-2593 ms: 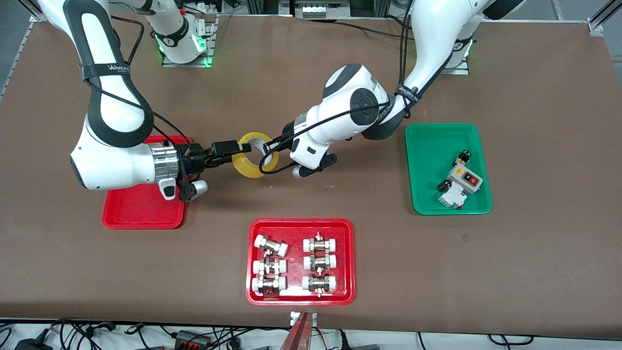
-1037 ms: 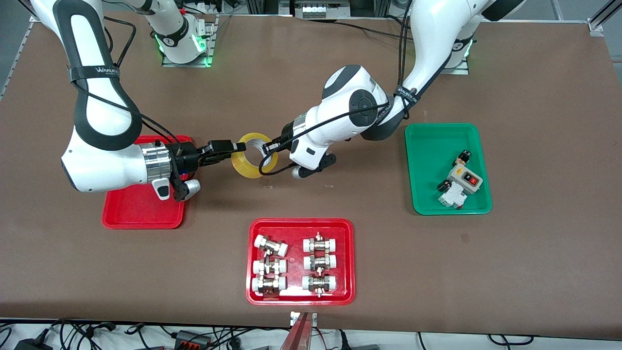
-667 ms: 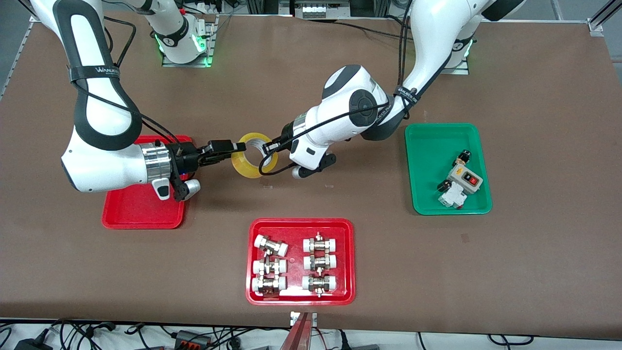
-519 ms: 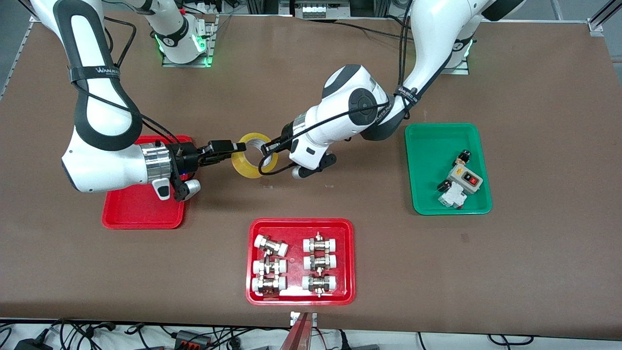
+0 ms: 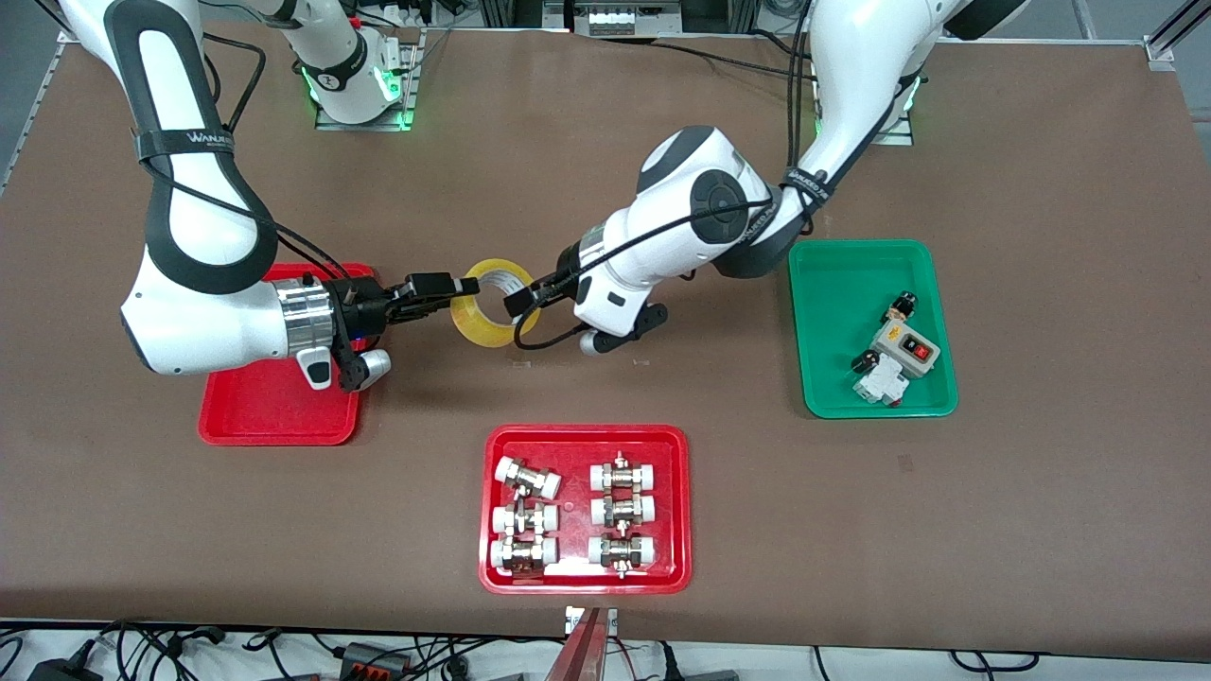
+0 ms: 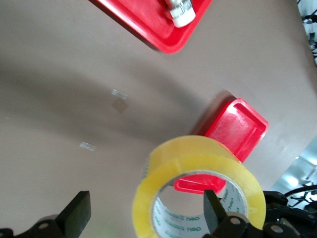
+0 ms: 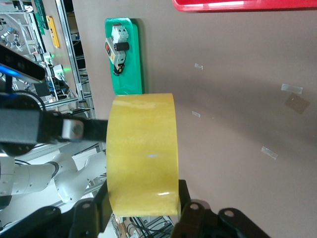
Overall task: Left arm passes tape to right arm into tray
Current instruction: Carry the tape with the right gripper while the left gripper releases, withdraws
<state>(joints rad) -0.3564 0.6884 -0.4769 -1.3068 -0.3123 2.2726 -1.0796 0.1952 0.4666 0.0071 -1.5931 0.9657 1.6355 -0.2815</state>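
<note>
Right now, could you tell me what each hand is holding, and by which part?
The right hand grips the tape by its band wall. The left hand is open around the roll, holding nothing.

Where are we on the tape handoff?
Handoff done: the left tool is open and still around the tape, which the right tool now grips alone above bare table. Left: carry it to the plain red tray and release.
</note>
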